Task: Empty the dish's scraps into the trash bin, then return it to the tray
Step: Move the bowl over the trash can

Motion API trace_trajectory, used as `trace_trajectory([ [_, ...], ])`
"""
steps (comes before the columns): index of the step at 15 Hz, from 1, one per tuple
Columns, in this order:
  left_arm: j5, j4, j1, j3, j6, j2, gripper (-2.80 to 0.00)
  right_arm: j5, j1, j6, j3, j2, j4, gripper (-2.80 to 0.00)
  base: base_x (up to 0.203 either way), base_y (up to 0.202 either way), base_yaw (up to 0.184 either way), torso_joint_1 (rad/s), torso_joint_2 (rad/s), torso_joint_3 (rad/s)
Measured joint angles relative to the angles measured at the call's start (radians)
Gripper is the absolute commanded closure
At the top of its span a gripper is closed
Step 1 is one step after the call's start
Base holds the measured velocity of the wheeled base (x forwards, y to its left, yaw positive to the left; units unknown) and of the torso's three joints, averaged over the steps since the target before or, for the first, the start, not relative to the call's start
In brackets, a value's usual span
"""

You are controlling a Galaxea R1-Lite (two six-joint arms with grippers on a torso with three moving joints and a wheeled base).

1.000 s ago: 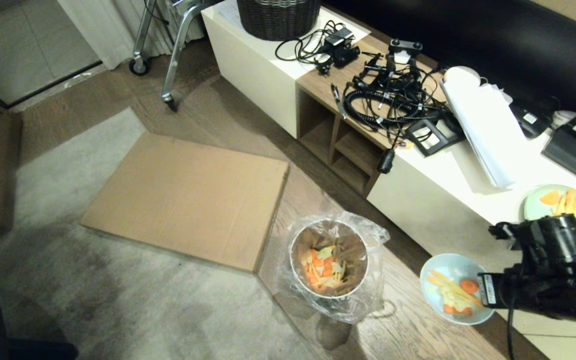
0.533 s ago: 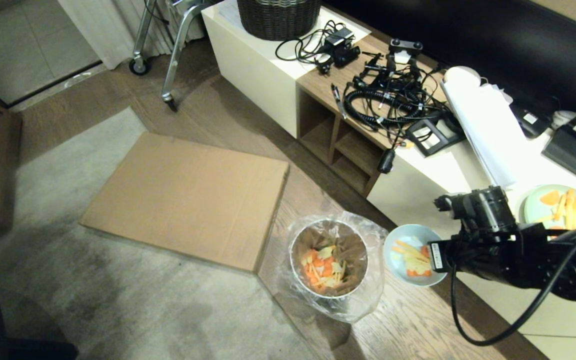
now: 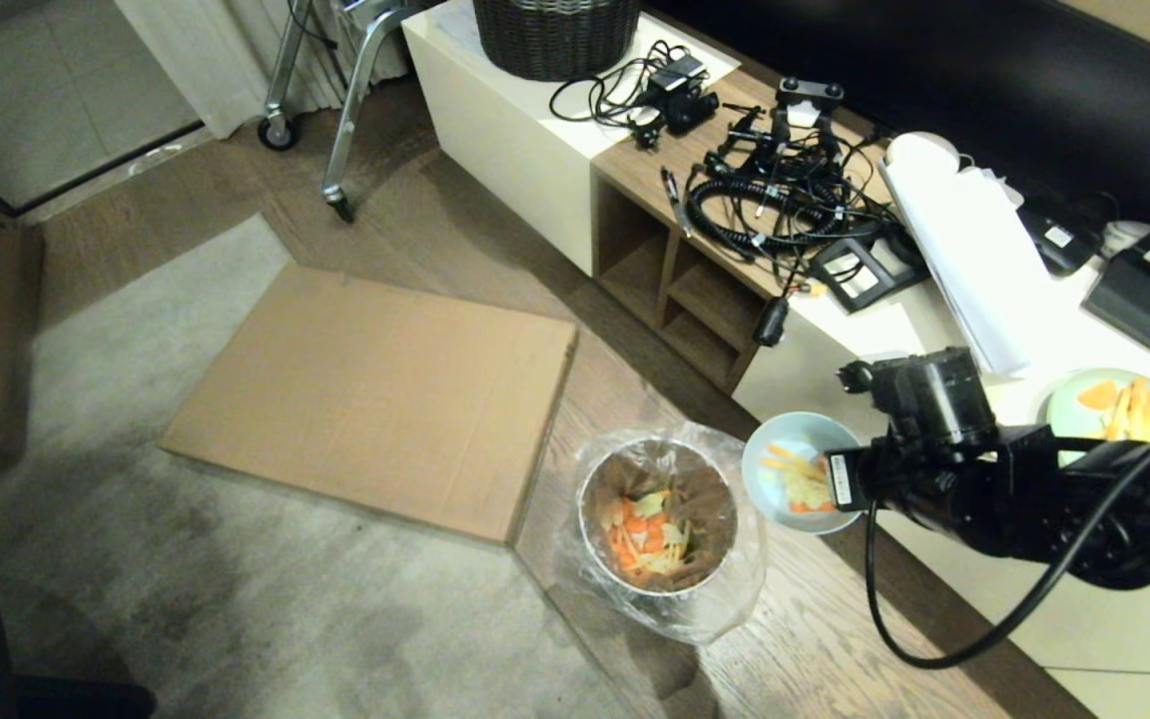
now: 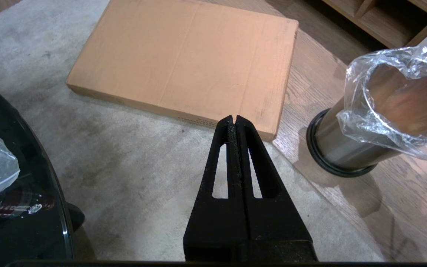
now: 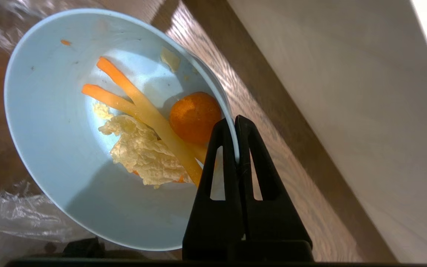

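My right gripper (image 3: 838,481) is shut on the rim of the dish (image 3: 773,444), a small pale blue bowl held in the air just right of the trash bin (image 3: 585,504). In the right wrist view its fingers (image 5: 234,122) pinch the dish (image 5: 50,122) wall. The scraps (image 5: 143,148), orange carrot pieces and pale peel, lie inside. The steel bin with its clear liner stands on the wood floor and holds more scraps (image 3: 647,534). My left gripper (image 4: 234,119) hangs shut and empty over the carpet, left of the bin (image 4: 341,148). The tray is out of view.
A flat cardboard sheet (image 3: 375,389) lies on the carpet left of the bin. A low white cabinet (image 3: 835,399) runs behind and to the right, carrying tangled cables (image 3: 775,190), a pale-green plate (image 3: 1069,409) of scraps and a dark woven basket (image 3: 555,35).
My right arm has carried the dish up and to the left, from low beside the cabinet to right next to the bin's rim. The left arm has not moved.
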Motion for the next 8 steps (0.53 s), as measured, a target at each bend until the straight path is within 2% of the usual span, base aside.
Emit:
trace_trajectory([
  [2, 0.000, 0.000, 0.000, 0.000, 0.000, 0.000, 0.00, -0.017, 0.008, -0.068, -0.001, 0.007, -0.081, 0.00, 0.000, 0.000, 0.000, 0.000, 0.00, 0.000],
  [8, 0.000, 0.000, 0.000, 0.000, 0.000, 0.000, 0.00, -0.020, 0.065, -0.341, 0.021, 0.050, -0.322, 0.00, 0.000, 0.000, 0.000, 0.000, 0.00, 0.000],
])
